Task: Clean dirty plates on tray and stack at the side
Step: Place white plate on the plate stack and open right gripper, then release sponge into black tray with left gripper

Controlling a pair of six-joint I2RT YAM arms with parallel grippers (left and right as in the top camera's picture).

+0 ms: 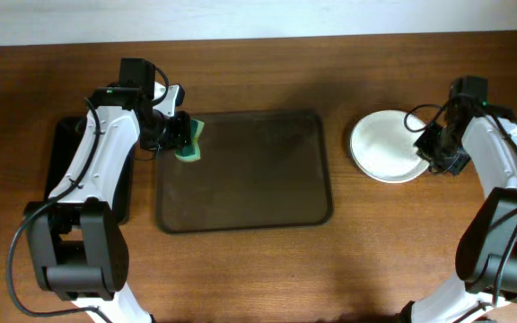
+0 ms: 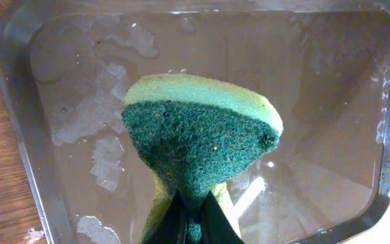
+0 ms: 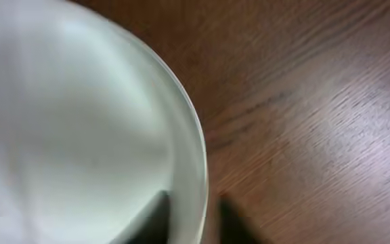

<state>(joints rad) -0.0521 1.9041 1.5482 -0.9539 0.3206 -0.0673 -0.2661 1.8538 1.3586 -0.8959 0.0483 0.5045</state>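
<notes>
The dark-brown tray (image 1: 312, 206) lies mid-table with no plates on it. In the left wrist view its floor (image 2: 317, 102) is wet with pale foam patches. My left gripper (image 1: 178, 136) is shut on a green and yellow sponge (image 1: 190, 144) over the tray's far left corner. The sponge (image 2: 195, 129) is pinched between its fingers (image 2: 193, 227). A white plate (image 1: 384, 144) sits on the table right of the tray. I cannot tell if other plates lie under it. My right gripper (image 1: 425, 148) is opening over the rim of the plate (image 3: 80, 122) at its right edge, one finger on each side (image 3: 193, 220).
A narrow black tray (image 1: 61, 170) lies at the far left, partly under my left arm. Bare wooden table (image 3: 317, 102) surrounds the plate, and the table's far edge (image 1: 330, 38) runs along the top.
</notes>
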